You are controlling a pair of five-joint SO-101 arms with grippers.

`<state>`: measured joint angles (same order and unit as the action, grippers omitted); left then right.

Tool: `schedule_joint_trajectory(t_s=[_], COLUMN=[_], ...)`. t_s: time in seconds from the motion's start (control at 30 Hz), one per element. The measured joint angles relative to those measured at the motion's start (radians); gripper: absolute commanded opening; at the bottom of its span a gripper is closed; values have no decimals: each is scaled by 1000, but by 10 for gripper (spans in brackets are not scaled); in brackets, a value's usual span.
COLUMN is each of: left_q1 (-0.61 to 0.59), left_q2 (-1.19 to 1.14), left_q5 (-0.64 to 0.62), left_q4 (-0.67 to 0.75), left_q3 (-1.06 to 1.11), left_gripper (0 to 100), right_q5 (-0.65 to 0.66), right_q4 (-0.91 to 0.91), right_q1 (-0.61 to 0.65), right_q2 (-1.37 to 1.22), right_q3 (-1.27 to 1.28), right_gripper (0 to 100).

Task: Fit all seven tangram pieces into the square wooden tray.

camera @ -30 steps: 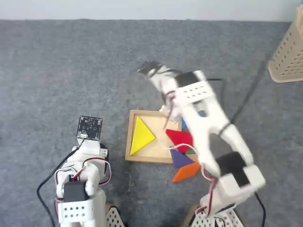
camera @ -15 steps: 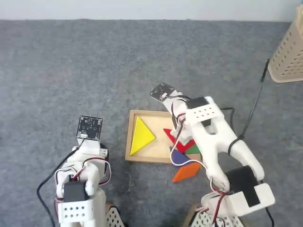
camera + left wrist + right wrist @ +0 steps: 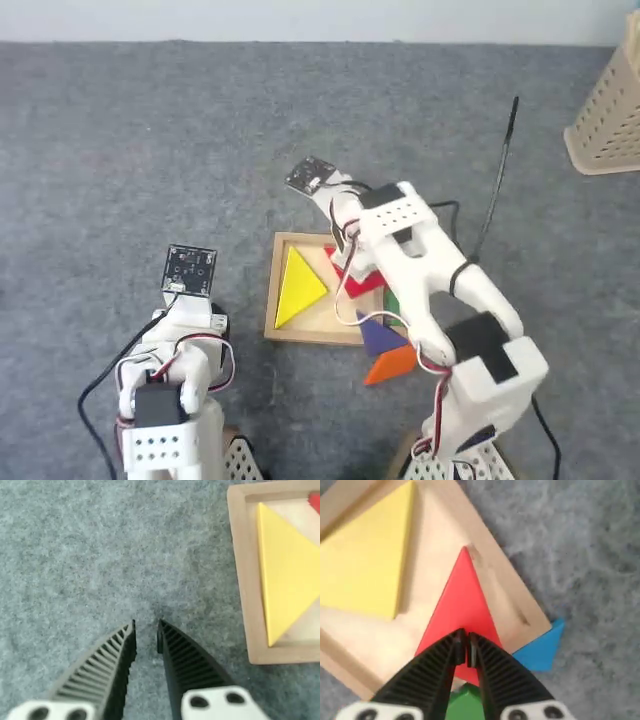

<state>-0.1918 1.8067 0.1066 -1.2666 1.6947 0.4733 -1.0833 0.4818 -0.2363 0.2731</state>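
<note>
Speckled grey carpet (image 3: 150,140) covers the table. The tray (image 3: 272,290) is pale bare wood, holding a yellow triangle (image 3: 297,285) and a red triangle (image 3: 462,615). Around its right corner lie a blue piece (image 3: 540,647), a green piece (image 3: 465,702), a purple piece (image 3: 378,333) and an orange piece (image 3: 392,365). The left gripper (image 3: 146,625) and right gripper (image 3: 466,635) are black and ribbed, on white arms. At far right stands a beige basket (image 3: 610,110) dotted with holes.

Right arm (image 3: 410,250) spanning tray (image 3: 271,290) right side, loose pieces (image 3: 392,365) beside it, wide carpet (image 3: 150,140) leftward

R gripper (image 3: 466,647) closed, pointing down; L gripper (image 3: 146,630) slightly ajar.
</note>
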Motion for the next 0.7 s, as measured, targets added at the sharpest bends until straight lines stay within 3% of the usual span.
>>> schedule_joint_trajectory(t_s=[0.43, 0.7], left_q1=[0, 0], left_q2=[0, 0], left_q5=[0, 0], left_q4=[0, 0], left_q3=[0, 0], left_gripper=[71, 71], right_q5=[-2, -43], right_q4=[-28, -38], right_q1=[109, 117], right_q2=[-181, -192], right_q3=[-233, -249], right_gripper=[20, 21])
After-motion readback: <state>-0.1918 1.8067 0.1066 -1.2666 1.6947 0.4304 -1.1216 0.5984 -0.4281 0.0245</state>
